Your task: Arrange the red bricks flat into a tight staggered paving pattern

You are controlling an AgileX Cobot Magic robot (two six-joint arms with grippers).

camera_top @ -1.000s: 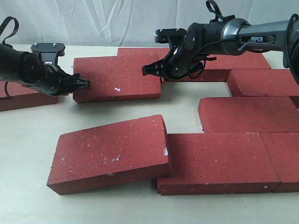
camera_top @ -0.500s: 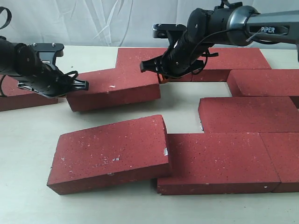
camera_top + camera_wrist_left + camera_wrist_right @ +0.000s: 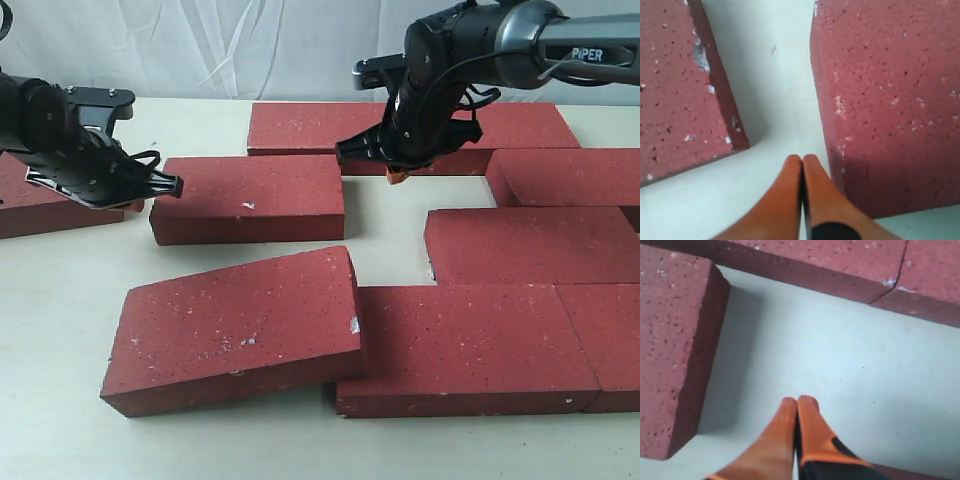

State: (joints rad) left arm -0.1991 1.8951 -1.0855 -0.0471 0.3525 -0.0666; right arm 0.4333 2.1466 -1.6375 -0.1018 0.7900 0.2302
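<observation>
**Bricks flanked by 2 closed pincers**

Middle brick (image 3: 250, 195) lies flat on the table (image 3: 60, 330), its long sides running from 9 to 3 o'clock in the exterior view. The left pincer (image 3: 168, 185) sits at its 9 o'clock end, so the brick is at 3 o'clock from the tips. In the left wrist view its orange fingers (image 3: 785, 195) are pressed together with nothing between them. The tips are just beside the brick's end corner, and I cannot tell whether they touch it. Another brick (image 3: 45, 208) lies at 9 o'clock from this pincer, partly hidden behind the arm.

The right pincer (image 3: 398, 176) hangs near the middle brick's far right corner, with the brick at 8 o'clock from its tips. In the right wrist view its fingers (image 3: 810, 425) are closed on each other and hold nothing. They are over bare table, clear of the brick's end face. The 2 back bricks (image 3: 310, 128) lie at 12 o'clock from it, end to end.

At 6 o'clock from the middle brick is the tilted brick (image 3: 235, 325). Its right end is propped on the edge of the front brick (image 3: 465, 345) and its left end is down on the table. In all, 9 red bricks show.
</observation>
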